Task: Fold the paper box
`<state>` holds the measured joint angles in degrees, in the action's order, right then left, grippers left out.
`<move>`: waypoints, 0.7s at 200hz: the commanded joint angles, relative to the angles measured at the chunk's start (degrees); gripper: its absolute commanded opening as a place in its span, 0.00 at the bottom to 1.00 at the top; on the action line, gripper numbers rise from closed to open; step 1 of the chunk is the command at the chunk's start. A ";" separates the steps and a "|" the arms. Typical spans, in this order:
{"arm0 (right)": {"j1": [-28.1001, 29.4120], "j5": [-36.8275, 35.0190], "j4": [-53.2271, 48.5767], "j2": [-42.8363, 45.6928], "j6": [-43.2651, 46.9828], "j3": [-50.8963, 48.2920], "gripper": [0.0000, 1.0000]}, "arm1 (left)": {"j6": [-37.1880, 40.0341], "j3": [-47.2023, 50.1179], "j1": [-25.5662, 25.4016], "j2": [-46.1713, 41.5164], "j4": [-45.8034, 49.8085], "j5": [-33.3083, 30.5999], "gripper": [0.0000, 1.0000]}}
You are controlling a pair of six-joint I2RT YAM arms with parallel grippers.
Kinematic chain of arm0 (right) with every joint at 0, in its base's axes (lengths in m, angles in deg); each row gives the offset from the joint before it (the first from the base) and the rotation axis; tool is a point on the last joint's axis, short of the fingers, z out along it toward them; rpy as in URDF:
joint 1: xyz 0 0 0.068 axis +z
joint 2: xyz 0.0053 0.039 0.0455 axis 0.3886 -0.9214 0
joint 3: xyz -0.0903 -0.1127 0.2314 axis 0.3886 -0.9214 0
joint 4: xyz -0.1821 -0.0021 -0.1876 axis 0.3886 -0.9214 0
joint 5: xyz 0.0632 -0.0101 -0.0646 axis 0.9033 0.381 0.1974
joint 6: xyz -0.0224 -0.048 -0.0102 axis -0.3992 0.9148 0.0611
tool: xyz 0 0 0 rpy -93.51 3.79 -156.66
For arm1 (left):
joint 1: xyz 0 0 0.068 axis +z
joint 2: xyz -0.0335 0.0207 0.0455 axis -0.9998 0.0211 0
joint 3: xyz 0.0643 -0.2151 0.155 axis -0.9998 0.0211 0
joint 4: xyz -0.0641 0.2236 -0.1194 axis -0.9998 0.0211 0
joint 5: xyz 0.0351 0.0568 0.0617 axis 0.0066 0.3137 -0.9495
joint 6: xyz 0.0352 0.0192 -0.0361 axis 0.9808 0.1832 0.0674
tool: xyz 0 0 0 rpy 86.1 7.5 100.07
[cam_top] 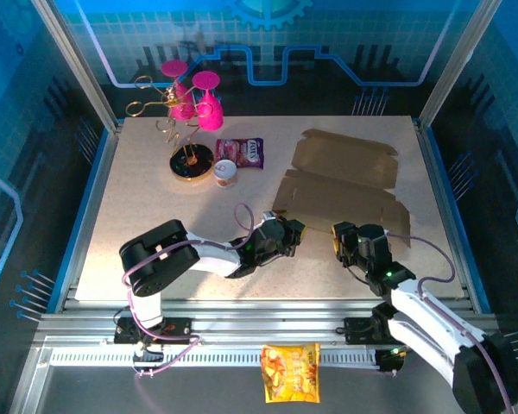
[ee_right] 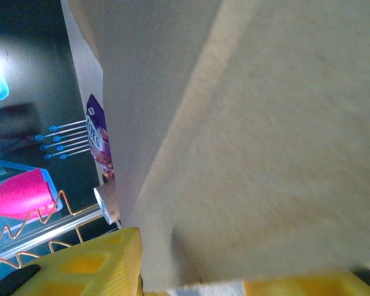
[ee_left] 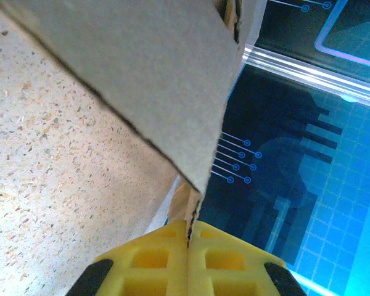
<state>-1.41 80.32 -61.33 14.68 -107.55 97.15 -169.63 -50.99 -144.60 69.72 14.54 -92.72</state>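
The paper box [cam_top: 345, 181] lies as a flat brown cardboard sheet with creased flaps on the right half of the table. My left gripper [cam_top: 289, 231] is at its near left corner. In the left wrist view the yellow fingers [ee_left: 154, 259] are pressed together on the cardboard's edge [ee_left: 142, 68], which rises tilted off the table. My right gripper [cam_top: 350, 237] is at the sheet's near edge. In the right wrist view its yellow fingers [ee_right: 92, 265] stand apart, with a cardboard flap [ee_right: 265, 154] lying across the gap between them.
A gold wire rack with pink glasses [cam_top: 190, 103] stands at the back left. A purple snack packet [cam_top: 240, 153] and a small cup [cam_top: 225, 172] lie next to it. A yellow snack bag [cam_top: 291, 373] lies off the table [cam_top: 155, 224], by the arm bases.
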 commanded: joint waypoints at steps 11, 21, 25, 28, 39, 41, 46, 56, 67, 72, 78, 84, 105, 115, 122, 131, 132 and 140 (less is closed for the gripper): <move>0.82 -2.55 11.77 -7.00 -2.19 0.20 0.41 | 0.64 -1.18 0.13 -1.71 -2.76 1.17 0.00; 0.87 -2.24 13.73 -9.23 -2.19 0.73 0.39 | 0.62 -1.16 0.09 -1.78 -2.80 1.21 0.00; 0.87 -2.17 14.34 -10.00 -2.25 0.97 0.38 | 0.62 -1.18 0.09 -1.84 -2.80 1.23 0.00; 0.87 -2.21 14.74 -10.56 -2.22 1.21 0.37 | 0.72 -1.13 0.09 -1.82 -2.76 1.35 0.00; 0.87 -2.41 15.89 -12.18 -2.36 2.00 0.32 | 0.72 -1.09 0.08 -2.02 -2.74 1.42 0.00; 0.87 -2.46 16.04 -12.37 -2.30 2.12 0.31 | 0.71 -1.07 0.09 -2.10 -2.73 1.52 0.00; 0.81 -2.52 16.33 -12.85 -2.30 2.50 0.26 | 0.69 -1.02 0.05 -2.23 -2.66 1.55 0.00; 0.63 -2.30 16.08 -13.15 -1.74 3.82 0.15 | 0.93 -0.53 0.15 -2.85 -2.50 1.32 0.00; -0.11 -1.17 13.18 -12.57 0.45 6.49 0.02 | 1.85 0.21 0.54 -4.59 -1.69 1.23 0.03; -0.46 -0.60 10.89 -11.95 1.87 8.09 0.00 | 2.51 0.49 1.00 -6.02 -0.69 1.35 0.12; -0.89 -0.25 6.37 -10.91 3.52 10.52 0.00 | 3.50 0.80 1.70 -8.00 1.48 1.94 0.22; -1.25 -0.28 2.46 -9.89 5.34 12.87 0.00 | 4.67 1.02 2.53 -10.56 4.63 2.26 0.33; -3.64 0.64 -9.29 -7.86 12.22 22.88 0.00 | 11.83 -0.97 6.42 -22.82 23.82 3.17 0.51; -5.00 1.80 -15.26 -8.21 15.43 28.78 0.00 | 17.20 -4.37 8.46 -28.93 36.21 2.63 0.54; -5.64 2.37 -19.58 -8.72 17.33 33.25 0.00 | 20.92 -7.11 9.98 -32.50 44.99 1.70 0.55; -6.00 2.98 -23.86 -9.44 19.78 39.13 0.00 | 25.13 -10.69 11.90 -36.22 53.43 0.00 0.56; -6.04 3.01 -24.26 -9.48 20.13 39.81 0.00 | 25.57 -11.05 12.10 -36.53 54.52 -0.26 0.56; -6.03 3.53 -28.36 -10.34 22.12 45.08 0.00 | 28.70 -13.58 13.84 -39.12 60.75 -1.78 0.57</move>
<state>-6.33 81.98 -73.40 4.88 -95.37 129.04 -155.73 -56.37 -134.99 39.21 46.89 -90.64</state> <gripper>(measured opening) 0.063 0.559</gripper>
